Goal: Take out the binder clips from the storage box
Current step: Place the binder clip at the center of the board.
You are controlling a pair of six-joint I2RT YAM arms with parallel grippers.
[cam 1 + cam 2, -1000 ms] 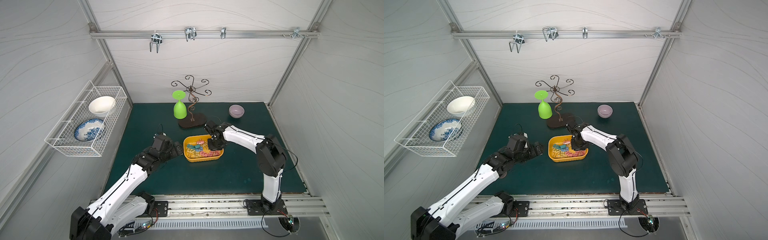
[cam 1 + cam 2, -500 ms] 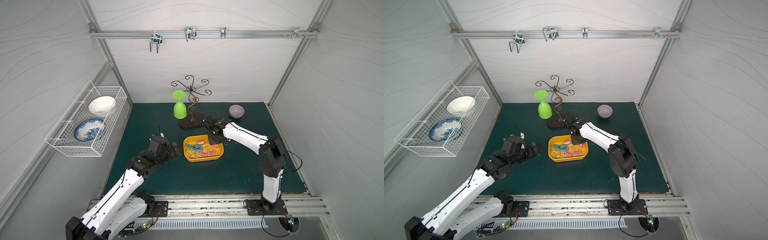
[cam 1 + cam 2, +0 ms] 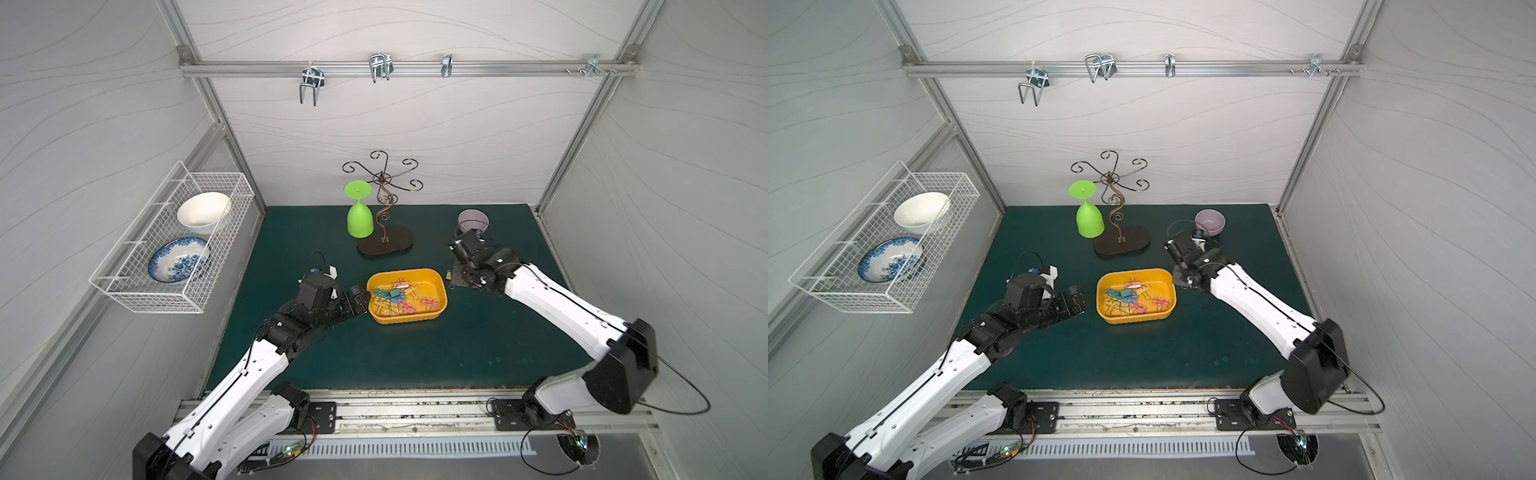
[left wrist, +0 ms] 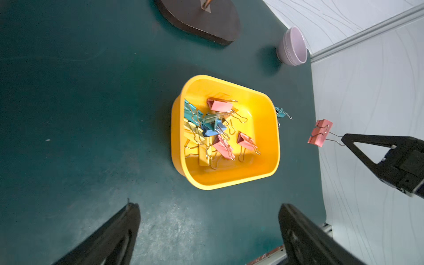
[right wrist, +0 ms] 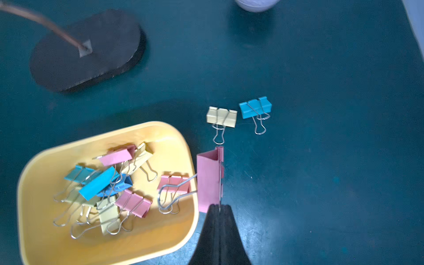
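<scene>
The yellow storage box (image 3: 441, 305) sits mid-mat, and several pink, yellow and blue binder clips (image 3: 395, 297) lie piled in it (image 5: 110, 183). My right gripper (image 5: 219, 206) hangs just past the box's right end, shut on the wire handle of a pink binder clip (image 5: 208, 179), which dangles above the mat (image 4: 320, 135). A yellow clip (image 5: 221, 117) and a blue clip (image 5: 255, 107) lie on the mat beyond that end. My left gripper (image 4: 208, 205) is open and empty, raised well above the mat at the box's left end (image 3: 359, 297).
A dark oval base (image 3: 385, 245) carrying a scrolled wire stand is behind the box, with an upturned green goblet (image 3: 359, 216) beside it. A lilac bowl (image 3: 473, 220) stands at the back right. A white wire basket (image 3: 174, 237) with two bowls hangs on the left wall.
My right gripper has risen out of the box and swung right past its end, carrying the pink clip. The left gripper has stayed open beside the box.
</scene>
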